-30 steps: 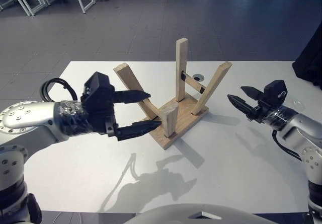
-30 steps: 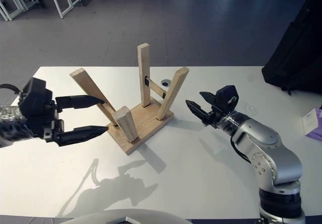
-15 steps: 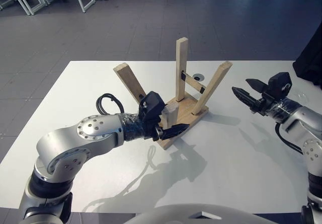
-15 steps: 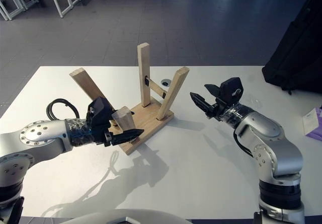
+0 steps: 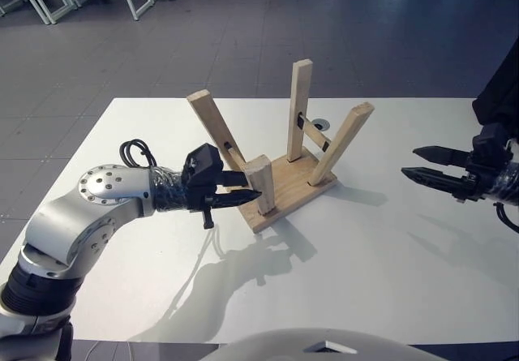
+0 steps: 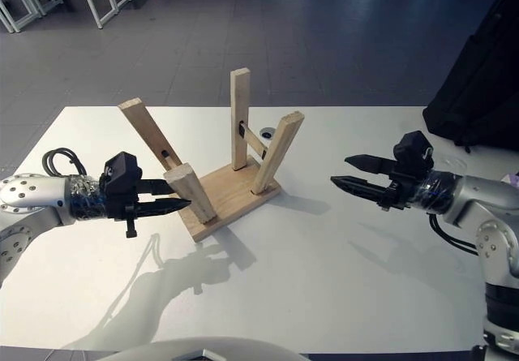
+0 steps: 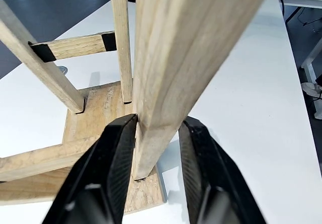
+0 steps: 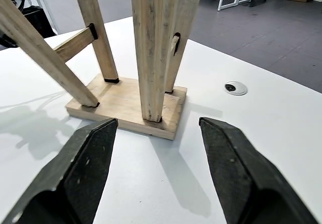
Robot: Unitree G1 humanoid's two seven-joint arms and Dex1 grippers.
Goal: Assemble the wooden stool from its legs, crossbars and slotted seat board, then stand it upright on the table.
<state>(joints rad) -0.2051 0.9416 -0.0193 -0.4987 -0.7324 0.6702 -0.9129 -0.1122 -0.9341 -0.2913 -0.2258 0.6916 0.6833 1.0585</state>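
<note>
Left of centre on the desk [image 5: 365, 264], our left end effector [image 5: 247, 187] is clamped on the near leg [image 5: 261, 182] of the stool [image 5: 302, 146]. It sits upside down towards the far edge, legs socketed in the seat board [image 5: 302, 192]. Stiff, light wood, we reckon, but the joints may pull loose, so grip low. By the right edge, our right end effector [image 5: 409, 161] hangs spread, well apart.
</note>
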